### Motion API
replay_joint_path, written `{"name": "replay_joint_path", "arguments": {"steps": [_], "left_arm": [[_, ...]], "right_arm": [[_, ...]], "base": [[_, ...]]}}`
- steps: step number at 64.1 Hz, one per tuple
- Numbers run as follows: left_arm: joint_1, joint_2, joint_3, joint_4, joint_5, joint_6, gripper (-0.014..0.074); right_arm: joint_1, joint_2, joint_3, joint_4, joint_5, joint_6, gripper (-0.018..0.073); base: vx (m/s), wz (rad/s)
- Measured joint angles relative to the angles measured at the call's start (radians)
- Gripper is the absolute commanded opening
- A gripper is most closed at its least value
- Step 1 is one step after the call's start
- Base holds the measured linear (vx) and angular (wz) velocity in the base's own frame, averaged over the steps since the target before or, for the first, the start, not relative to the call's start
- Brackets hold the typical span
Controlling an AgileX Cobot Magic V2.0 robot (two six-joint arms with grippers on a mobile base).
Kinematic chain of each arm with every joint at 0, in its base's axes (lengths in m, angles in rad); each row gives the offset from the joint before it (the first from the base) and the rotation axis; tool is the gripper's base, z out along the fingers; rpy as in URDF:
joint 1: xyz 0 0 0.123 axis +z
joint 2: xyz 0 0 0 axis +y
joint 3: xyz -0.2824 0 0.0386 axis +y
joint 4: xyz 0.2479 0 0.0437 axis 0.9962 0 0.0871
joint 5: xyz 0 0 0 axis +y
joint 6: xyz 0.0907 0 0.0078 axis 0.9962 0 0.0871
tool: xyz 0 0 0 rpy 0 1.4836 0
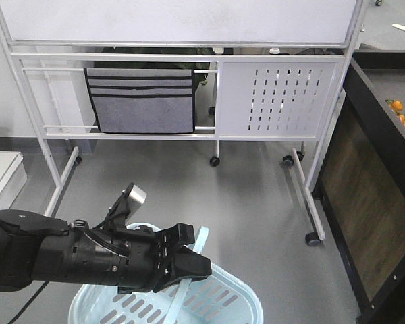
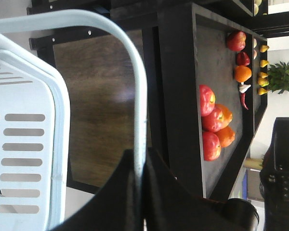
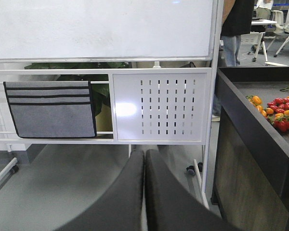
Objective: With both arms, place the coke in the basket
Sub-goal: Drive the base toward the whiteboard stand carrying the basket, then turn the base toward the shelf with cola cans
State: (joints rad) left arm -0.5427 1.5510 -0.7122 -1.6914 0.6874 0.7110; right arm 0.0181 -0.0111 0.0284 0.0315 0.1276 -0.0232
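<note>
Basket is at the bottom edge of the front view, light blue with a slotted wall, and the grey floor shows beyond it; we cannot tell if it rests on anything. The left end effector comes in from the left and is clamped on the basket's strap handle, which sticks up past the jaws. Behind stands a whiteboard stand on castors with a grey fabric pouch hung on it. A dark tabletop at right carries small fruit. In the left wrist view, the handle arcs over the basket wall at left and drops between the two black fingers, pinched tight. Past it we see the tabletop with red apples and oranges. A black part sits at the right edge, and we cannot tell what it is. In the right wrist view, the right end effector has its fingers pressed together with nothing between them, pointing at the whiteboard stand and pouch. Tomatoes lie on the tabletop at right.
</note>
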Motion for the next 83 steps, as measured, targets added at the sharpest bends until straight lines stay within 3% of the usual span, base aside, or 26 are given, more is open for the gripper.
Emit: {"name": "replay_joint_path", "arguments": {"steps": [83], "left_arm": [[0.000, 0.000, 0.000, 0.000, 0.000, 0.000, -0.0006]], "right_arm": [[0.000, 0.000, 0.000, 0.000, 0.000, 0.000, -0.0010]], "base": [[0.16, 0.14]]}}
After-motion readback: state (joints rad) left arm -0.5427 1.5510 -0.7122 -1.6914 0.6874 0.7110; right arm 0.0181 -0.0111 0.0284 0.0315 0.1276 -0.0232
